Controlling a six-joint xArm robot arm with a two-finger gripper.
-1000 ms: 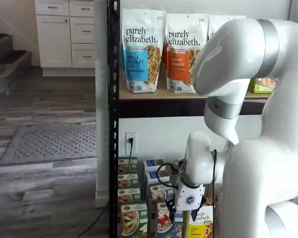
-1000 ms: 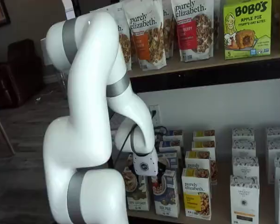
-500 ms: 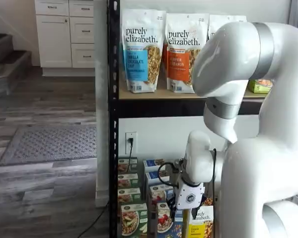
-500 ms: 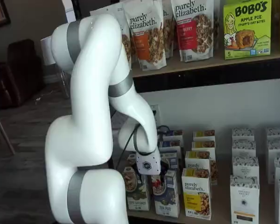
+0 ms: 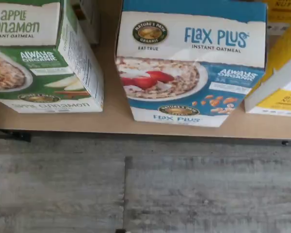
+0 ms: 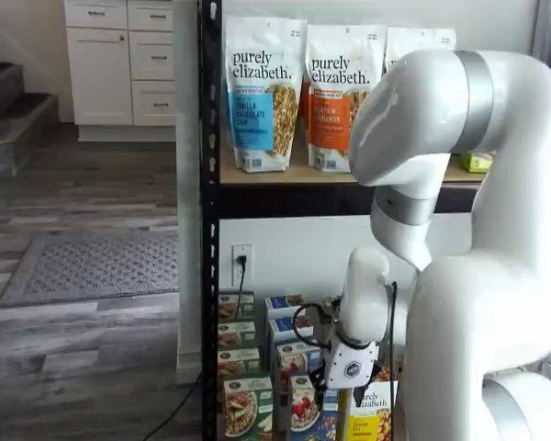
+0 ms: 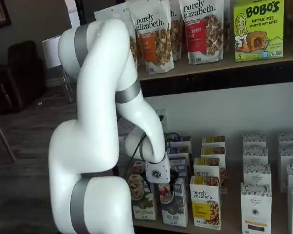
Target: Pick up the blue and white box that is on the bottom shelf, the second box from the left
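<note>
The blue and white box (image 5: 191, 63) reads "Flax Plus", with a bowl of flakes and red berries on its front. It stands at the front edge of the bottom shelf (image 5: 116, 121) and shows in both shelf views (image 6: 303, 409) (image 7: 174, 204). My gripper (image 7: 172, 187) hangs low in front of this box and just above it, its white body (image 6: 351, 369) facing the rows. Only a dark bit of the fingers shows under the body. Nothing is held between them, and the box rests untouched on the shelf.
A green-and-white "Apple Cinnamon" box (image 5: 39, 53) stands beside the blue one, and a yellow box (image 5: 281, 73) flanks its other side. More box rows stand behind (image 7: 210, 161). Granola bags (image 6: 262, 92) fill the upper shelf. A black rack post (image 6: 208, 230) stands left, with grey floor (image 5: 136, 189) below.
The arm has leaned further toward the rack. The gripper has sunk a little and shifted closer to the front blue and white box.
</note>
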